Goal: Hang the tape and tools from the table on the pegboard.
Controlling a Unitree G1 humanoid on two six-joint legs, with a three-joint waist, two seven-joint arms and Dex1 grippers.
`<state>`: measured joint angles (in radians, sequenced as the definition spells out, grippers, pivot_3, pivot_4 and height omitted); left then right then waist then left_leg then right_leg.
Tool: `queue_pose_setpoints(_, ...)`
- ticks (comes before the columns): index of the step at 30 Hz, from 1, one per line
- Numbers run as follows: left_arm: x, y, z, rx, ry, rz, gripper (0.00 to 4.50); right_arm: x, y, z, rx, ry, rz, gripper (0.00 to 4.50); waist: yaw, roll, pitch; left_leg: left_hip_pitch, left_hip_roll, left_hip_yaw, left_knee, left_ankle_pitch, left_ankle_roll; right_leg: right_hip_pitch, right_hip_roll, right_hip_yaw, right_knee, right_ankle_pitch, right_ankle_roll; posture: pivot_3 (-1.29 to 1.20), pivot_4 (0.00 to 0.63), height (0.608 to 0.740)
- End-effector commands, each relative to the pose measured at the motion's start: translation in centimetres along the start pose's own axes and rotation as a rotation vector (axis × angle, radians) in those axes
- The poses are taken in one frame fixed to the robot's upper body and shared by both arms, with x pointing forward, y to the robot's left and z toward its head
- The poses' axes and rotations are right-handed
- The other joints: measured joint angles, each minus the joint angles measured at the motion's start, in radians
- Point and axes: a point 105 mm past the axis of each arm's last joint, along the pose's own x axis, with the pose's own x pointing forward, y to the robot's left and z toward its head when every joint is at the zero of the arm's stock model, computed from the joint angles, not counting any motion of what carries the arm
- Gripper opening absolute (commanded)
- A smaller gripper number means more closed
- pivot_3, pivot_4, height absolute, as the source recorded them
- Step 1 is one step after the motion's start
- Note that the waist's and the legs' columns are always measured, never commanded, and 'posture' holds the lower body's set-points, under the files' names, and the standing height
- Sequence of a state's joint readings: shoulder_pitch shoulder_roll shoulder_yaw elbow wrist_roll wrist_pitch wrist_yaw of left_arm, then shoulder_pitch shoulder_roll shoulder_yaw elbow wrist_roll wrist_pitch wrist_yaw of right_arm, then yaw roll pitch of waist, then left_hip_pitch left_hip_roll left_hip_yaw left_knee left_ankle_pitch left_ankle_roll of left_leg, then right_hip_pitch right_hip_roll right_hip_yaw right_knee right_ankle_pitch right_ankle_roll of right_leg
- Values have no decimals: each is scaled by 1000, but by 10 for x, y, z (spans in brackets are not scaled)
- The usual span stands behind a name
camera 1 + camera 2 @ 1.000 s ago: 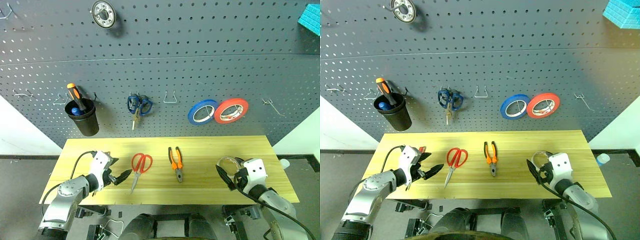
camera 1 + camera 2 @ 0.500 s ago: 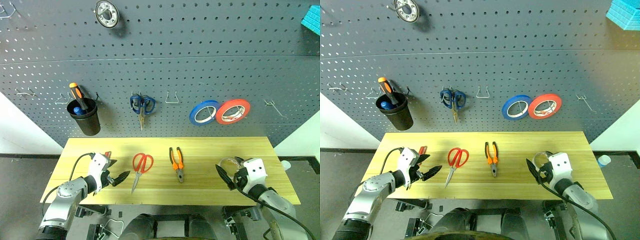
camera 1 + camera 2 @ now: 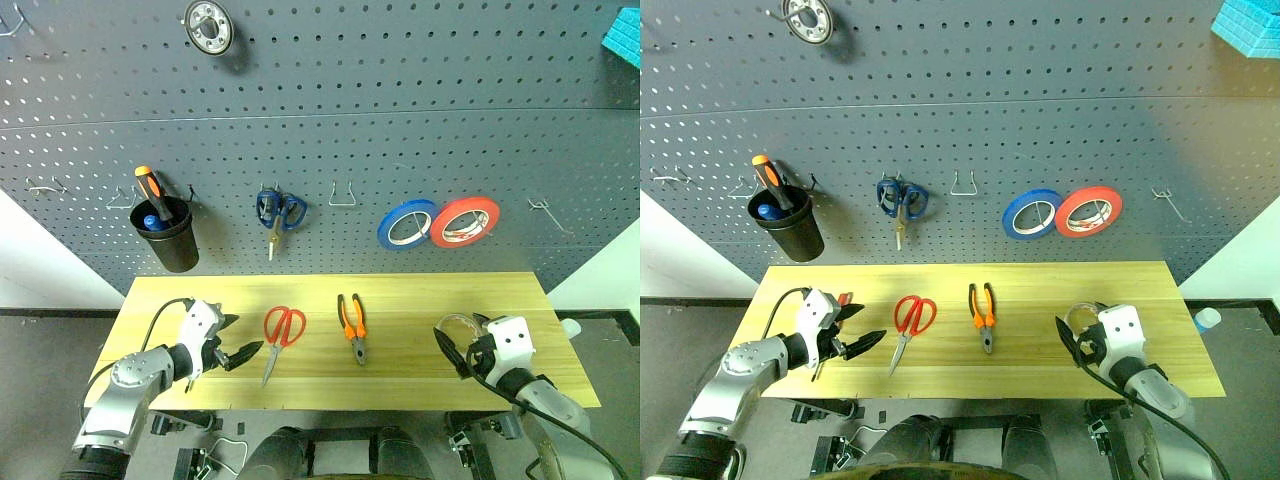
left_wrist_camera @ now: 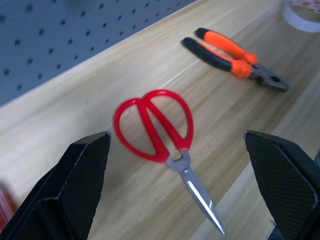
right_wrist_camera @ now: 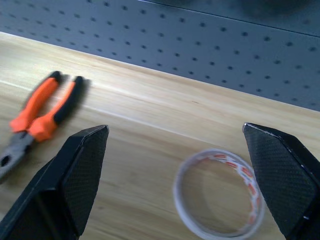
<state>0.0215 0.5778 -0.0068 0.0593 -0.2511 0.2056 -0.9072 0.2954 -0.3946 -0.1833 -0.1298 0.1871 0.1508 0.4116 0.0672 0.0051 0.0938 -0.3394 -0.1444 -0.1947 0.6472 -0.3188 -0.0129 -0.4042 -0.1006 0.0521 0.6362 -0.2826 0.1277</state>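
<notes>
Since a second ago I see almost nothing shifted: the blue-handled scissors (image 3: 277, 213) on the board swing slightly on their hook, and my left gripper (image 3: 236, 351) has edged only a touch at the lower left of the head view.

Its two black fingers stand wide apart, holding nothing, pointing at the red-handled scissors (image 4: 161, 131), which lie flat on the long light-yellow wooden table (image 3: 420, 300) just beside the fingertips, blades toward the near edge. A small red-handled screwdriver (image 3: 843, 300) lies half hidden behind that gripper.

Centre frame, the orange-and-black-handled pliers (image 3: 352, 325) lie flat too.

At lower right my right gripper (image 5: 175, 185) is also spread wide and empty, with the thin whitish see-through ring of tape (image 5: 218, 192) lying on the wood between its fingers' lines.

Above, the dark grey perforated pegboard (image 3: 400, 110) carries a blue tape roll (image 3: 404, 223), a red tape roll (image 3: 463, 220) and a black cup (image 3: 166, 235).
</notes>
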Motion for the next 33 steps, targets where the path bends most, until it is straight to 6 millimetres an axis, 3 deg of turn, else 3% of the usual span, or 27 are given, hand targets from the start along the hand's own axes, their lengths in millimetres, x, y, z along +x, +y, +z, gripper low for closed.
queue_pose_setpoints(1,2,-4,18,104,-2,-102,4453,3,-10,2,60,15,-84,4500,-1,0,0,0,0,0,0,0,0,0,0,0,0,0,0,56,80,727)
queue_pose_setpoints(6,9,-3,24,182,34,-185,4453,14,-8,-1,103,100,-128,4500,-3,0,0,-1,0,2,0,0,0,0,0,2,1,1,-1,46,96,727)
queue_pose_setpoints(9,15,-4,32,213,26,-218,4453,18,5,9,81,95,-105,4500,-4,-1,5,-1,1,3,-1,0,0,-1,1,3,1,0,-1,20,131,727)
queue_pose_setpoints(16,21,-5,40,234,12,-241,4453,16,26,18,90,92,-62,4500,-25,-6,51,-4,2,3,0,0,0,-3,1,3,1,1,-1,9,207,727)
queue_pose_setpoints(22,26,-4,42,248,-29,-209,4453,16,25,14,72,124,-61,4500,-34,-11,84,-16,2,3,1,3,-5,-16,0,3,3,1,-2,15,255,727)
queue_pose_setpoints(33,52,-40,35,245,-95,-288,4453,35,20,9,43,150,-50,4500,-55,-17,133,-20,2,5,2,4,-7,-21,-2,3,6,1,-2,0,288,727)
